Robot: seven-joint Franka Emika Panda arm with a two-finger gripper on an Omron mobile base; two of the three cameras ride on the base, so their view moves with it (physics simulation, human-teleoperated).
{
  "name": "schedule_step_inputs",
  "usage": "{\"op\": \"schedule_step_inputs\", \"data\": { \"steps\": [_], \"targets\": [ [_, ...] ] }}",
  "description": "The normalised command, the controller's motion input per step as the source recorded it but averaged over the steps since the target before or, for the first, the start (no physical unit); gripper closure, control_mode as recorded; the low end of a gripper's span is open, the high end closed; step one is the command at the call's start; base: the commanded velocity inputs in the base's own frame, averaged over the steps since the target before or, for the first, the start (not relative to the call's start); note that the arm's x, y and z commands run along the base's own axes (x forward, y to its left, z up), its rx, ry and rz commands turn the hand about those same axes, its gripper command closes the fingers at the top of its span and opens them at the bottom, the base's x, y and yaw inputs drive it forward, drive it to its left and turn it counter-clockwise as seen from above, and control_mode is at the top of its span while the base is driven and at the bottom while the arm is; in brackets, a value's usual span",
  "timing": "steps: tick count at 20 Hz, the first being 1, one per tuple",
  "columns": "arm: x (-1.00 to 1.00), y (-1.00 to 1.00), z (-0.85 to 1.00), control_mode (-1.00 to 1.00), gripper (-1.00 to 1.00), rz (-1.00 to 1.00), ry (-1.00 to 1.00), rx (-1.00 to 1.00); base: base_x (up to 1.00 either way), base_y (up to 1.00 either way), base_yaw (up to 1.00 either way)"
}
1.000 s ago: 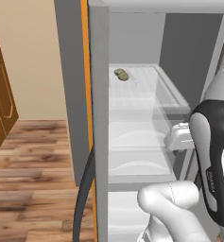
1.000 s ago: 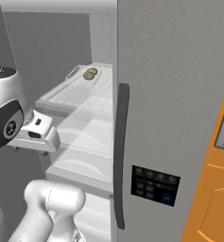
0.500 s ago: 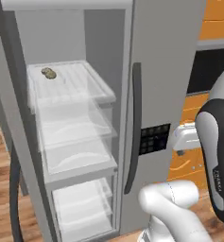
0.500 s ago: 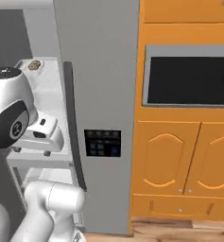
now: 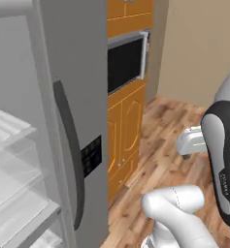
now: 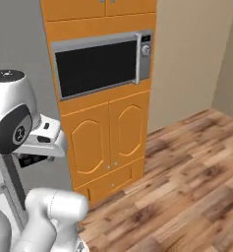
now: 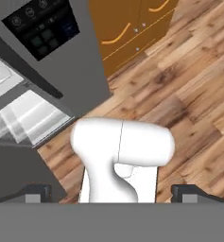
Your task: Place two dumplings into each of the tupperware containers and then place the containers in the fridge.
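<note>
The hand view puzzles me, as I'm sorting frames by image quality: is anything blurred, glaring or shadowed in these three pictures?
Hand view: sharp, even light, no shadow on the floor by the cabinets. Left base view: the near fridge door looks soft and flat grey, without glare. Right base view: the microwave glass is dull black, no reflection; the floor grain is slightly smeared.

The left base view looks forward from behind the arm, close against the open fridge (image 5: 73,97), with its white shelves (image 5: 12,160) at the left edge and orange cabinets (image 5: 123,131) beyond. The right base view faces the same cabinets (image 6: 108,138) and built-in microwave (image 6: 101,64) from closer up, over wooden floor (image 6: 187,177). The hand view points down, near the fridge's black panel (image 7: 42,30), and shares that floor (image 7: 189,85).
</note>
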Motion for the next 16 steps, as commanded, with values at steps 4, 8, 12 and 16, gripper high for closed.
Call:
{"op": "schedule_step_inputs", "data": {
  "steps": [4,8,12,16],
  "targets": [
    [0.00,0.00,0.00,1.00,-1.00,0.00,0.00,0.00,0.00,0.06,-0.95],
    [0.00,0.00,0.00,1.00,-1.00,0.00,0.00,0.00,0.11,0.19,-0.87],
    [0.00,0.00,0.00,1.00,-1.00,0.00,0.00,0.00,0.58,0.28,-0.68],
    [0.00,0.00,0.00,1.00,-1.00,0.00,0.00,0.00,1.00,0.23,-0.41]
  ]
}}
